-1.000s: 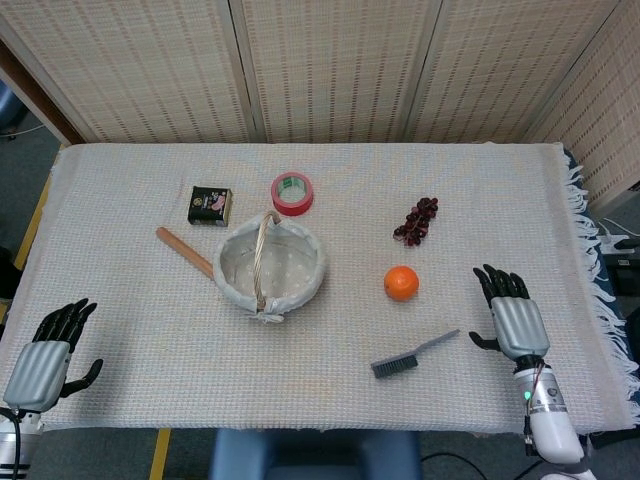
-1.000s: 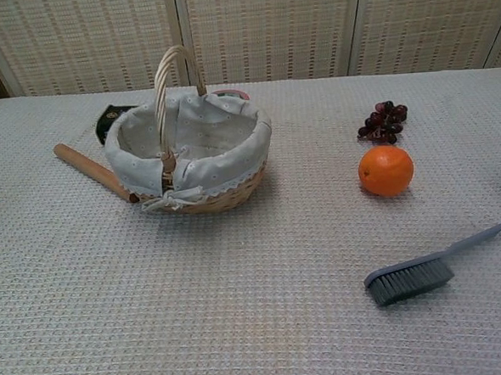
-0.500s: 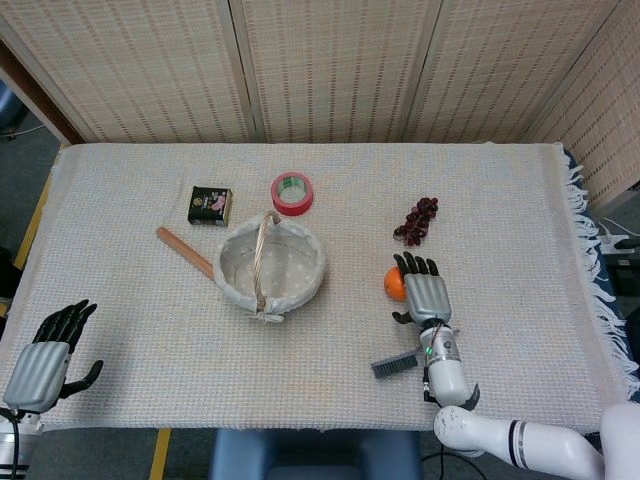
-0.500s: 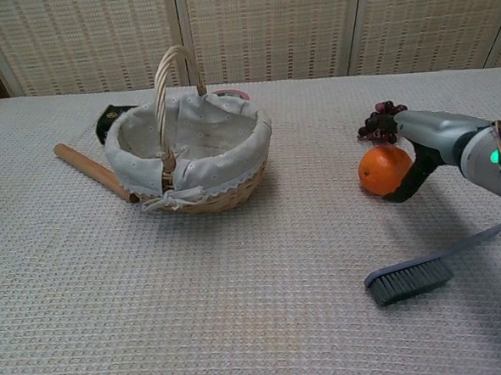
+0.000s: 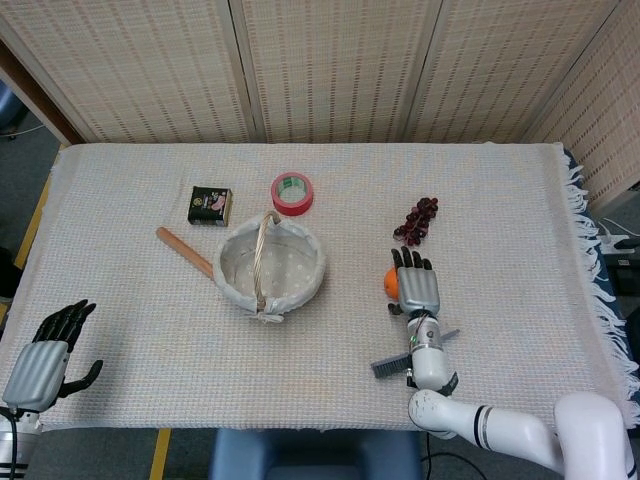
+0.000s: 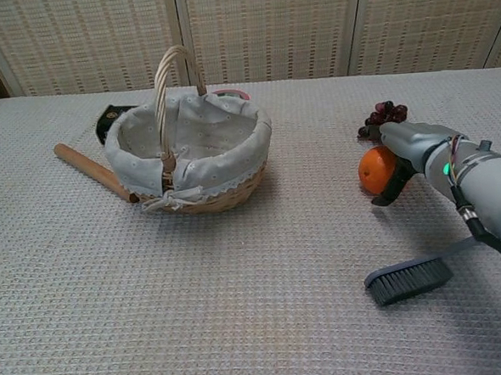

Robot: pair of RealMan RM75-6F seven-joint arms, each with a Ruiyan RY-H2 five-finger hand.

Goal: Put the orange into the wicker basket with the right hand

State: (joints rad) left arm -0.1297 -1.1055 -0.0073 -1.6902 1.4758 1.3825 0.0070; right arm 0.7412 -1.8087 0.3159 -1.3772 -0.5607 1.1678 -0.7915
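The orange (image 5: 390, 281) (image 6: 374, 170) sits on the cloth right of the wicker basket (image 5: 318, 262) (image 6: 262, 144), which has a pale lining and an upright handle. My right hand (image 5: 417, 287) (image 6: 409, 142) lies over the orange's top and right side. Its fingers are stretched out over the fruit and the thumb hangs down in front of it. The orange still rests on the table. My left hand (image 5: 45, 355) hovers open at the table's near left corner, seen in the head view only.
Dark grapes (image 5: 417, 220) (image 6: 385, 115) lie just beyond the orange. A grey brush (image 5: 395, 363) (image 6: 407, 280) lies under my right forearm. Red tape (image 5: 292, 192), a black box (image 5: 210, 205) and a wooden stick (image 5: 183, 251) (image 6: 92, 172) surround the basket.
My right hand has swung in from the table's right side to the orange and now lies over it. The orange, basket and left hand have stayed put.
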